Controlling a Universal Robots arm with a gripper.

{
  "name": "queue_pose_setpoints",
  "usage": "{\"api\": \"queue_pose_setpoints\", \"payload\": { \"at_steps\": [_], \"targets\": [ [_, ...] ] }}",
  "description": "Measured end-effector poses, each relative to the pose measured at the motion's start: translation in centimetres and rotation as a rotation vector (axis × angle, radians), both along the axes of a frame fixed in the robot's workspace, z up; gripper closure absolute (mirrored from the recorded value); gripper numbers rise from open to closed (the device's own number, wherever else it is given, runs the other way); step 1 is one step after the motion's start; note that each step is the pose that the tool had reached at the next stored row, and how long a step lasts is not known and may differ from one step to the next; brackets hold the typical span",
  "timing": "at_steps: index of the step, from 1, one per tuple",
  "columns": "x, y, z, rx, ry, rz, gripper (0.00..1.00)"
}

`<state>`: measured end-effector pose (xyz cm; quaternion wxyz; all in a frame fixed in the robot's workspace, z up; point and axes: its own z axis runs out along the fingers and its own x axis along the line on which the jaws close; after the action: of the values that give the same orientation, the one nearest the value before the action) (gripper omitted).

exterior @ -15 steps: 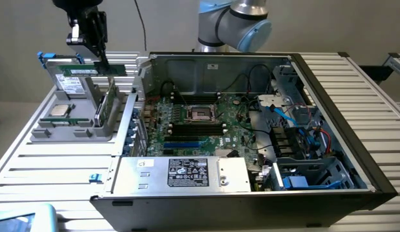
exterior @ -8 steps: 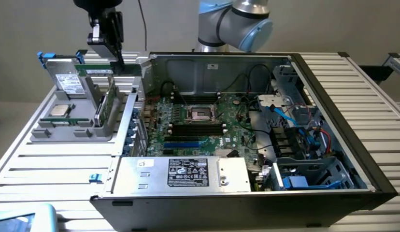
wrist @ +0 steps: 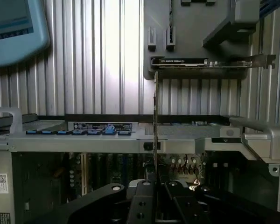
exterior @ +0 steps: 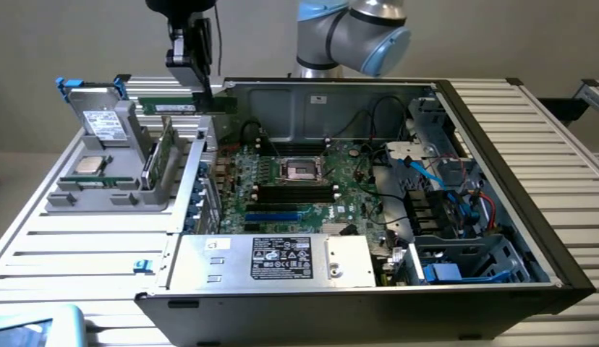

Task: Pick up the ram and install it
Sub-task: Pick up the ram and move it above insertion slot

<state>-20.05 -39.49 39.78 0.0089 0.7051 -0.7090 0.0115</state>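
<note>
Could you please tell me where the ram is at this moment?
The ram is clamped in the tool, held in the air at the exterior view's upper left, above the grey parts holder and beside a corner of the open computer case.

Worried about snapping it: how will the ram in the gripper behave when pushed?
Probably stiff but fragile: the ram is a thin board, narrow edge-on. Likely light: the gripper pinches one edge and it hangs straight. Could tilt if pushed off-centre.
</note>
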Motion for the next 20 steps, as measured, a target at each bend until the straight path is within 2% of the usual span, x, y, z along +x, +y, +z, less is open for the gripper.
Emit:
{"api": "queue_pose_setpoints", "payload": {
  "at_steps": [4,9,12,16,20],
  "targets": [
    [1.7,0.0,0.0,-0.01,0.0,0.0,0.87],
    [3.4,0.1,0.01,-0.018,-0.0023,0.0,0.87],
    [4.6,0.23,0.0,-0.0242,-0.004,0.0,0.87],
    [6.3,0.42,0.0,-0.0353,-0.0051,0.0,0.87],
    [7.9,0.76,-0.03,-0.045,-0.0074,0.0,0.87]
  ]
}}
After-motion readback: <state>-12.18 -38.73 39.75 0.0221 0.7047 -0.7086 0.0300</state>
